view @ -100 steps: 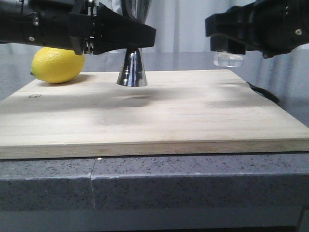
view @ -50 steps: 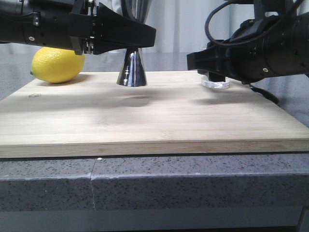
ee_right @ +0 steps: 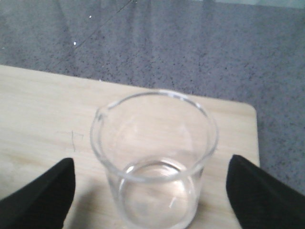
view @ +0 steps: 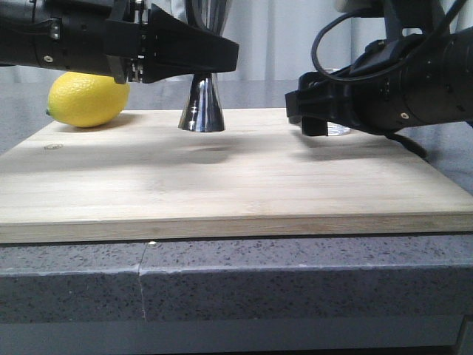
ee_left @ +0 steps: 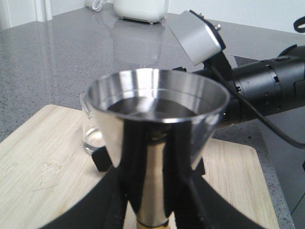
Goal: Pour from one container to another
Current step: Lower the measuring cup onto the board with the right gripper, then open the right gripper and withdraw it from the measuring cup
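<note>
The steel jigger (view: 201, 111) is held in the air above the wooden board (view: 222, 177). My left gripper (view: 211, 59) is shut on its upper cone, the fingers (ee_left: 138, 157) pressed against both sides of the jigger (ee_left: 155, 105). A dark level surface shows inside its cup. The clear glass beaker (ee_right: 155, 162) stands upright on the board, and looks empty. My right gripper (ee_right: 152, 195) is open, its fingers (ee_right: 43, 195) well clear of the glass on either side. In the front view the right gripper (view: 318, 111) hides most of the beaker (view: 338, 132).
A yellow lemon (view: 89, 98) lies on the board's back left corner, behind my left arm. The board rests on a grey speckled counter (view: 295, 281). A black cable (view: 403, 140) runs off the board's right edge. A white appliance (ee_left: 140, 9) stands far back.
My right gripper came down with the beaker from mid-air, set it on the board and opened its fingers. The left gripper and jigger have not moved.
</note>
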`<state>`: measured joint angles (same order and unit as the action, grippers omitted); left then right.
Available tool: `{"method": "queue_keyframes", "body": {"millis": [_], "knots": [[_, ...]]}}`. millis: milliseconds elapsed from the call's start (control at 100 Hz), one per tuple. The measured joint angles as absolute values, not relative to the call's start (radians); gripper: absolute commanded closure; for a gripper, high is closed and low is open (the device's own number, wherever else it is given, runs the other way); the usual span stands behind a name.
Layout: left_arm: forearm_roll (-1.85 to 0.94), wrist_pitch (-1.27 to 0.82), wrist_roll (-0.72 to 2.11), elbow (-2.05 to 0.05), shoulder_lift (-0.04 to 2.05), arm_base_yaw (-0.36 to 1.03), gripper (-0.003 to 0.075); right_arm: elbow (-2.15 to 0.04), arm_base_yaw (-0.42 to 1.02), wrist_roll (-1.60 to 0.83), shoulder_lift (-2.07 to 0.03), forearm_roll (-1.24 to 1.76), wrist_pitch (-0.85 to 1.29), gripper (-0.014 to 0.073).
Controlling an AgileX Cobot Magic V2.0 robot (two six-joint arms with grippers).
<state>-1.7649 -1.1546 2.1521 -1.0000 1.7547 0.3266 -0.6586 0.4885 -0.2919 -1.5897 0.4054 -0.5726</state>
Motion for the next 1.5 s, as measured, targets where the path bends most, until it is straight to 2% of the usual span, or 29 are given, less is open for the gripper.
{"method": "queue_keyframes", "body": {"millis": [490,960,1250,1500], "knots": [[-1.765,-1.155,2.152,-1.000,1.755,0.327,0.0575,-0.659,0.488,-0.361,-1.226,0.400,0.013,-0.0045],[-1.765,-1.155,2.152,-1.000,1.755,0.327,0.0575,-0.659,0.488,-0.363,-0.919,0.310,0.438,-0.0045],[-1.765,-1.155,2.152,-1.000,1.755,0.327,0.0575,-0.659,0.488,-0.363,-0.763,0.251,0.537,-0.0045],[-1.765,-1.155,2.152,-1.000,1.755,0.327,0.0575,-0.659,0.488,-0.363,-0.731,0.232,0.557,-0.0045]]}}
